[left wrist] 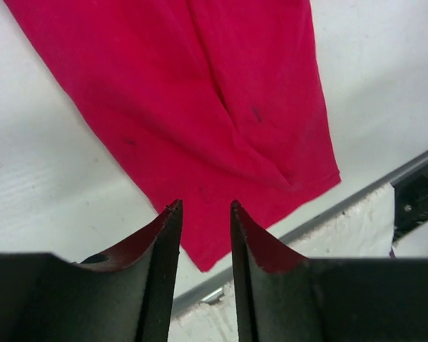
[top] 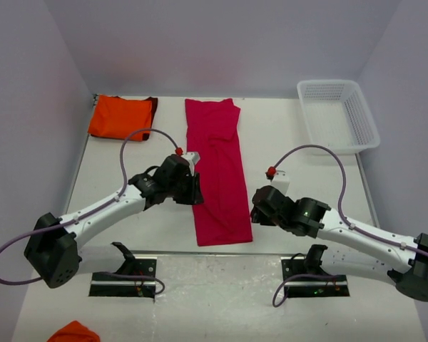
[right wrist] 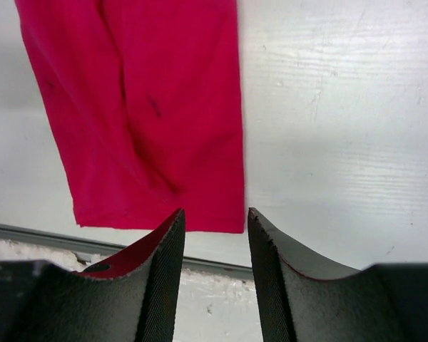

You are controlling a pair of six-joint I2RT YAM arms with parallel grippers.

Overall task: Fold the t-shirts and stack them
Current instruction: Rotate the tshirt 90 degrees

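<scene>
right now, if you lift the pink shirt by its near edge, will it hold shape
Probably floppy: the pink shirt lies flat as a long strip with soft creases, so a lifted edge would likely droop. Pushed across the table, it would probably bunch rather than slide.

I see bright, even overhead light; soft shadows on table (top: 292,142); wrist views crisp, near fingers (left wrist: 153,278) dark, slightly soft.

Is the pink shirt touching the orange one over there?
Apart. The top view shows a strip of bare table between the pink shirt and the orange shirt.
</scene>
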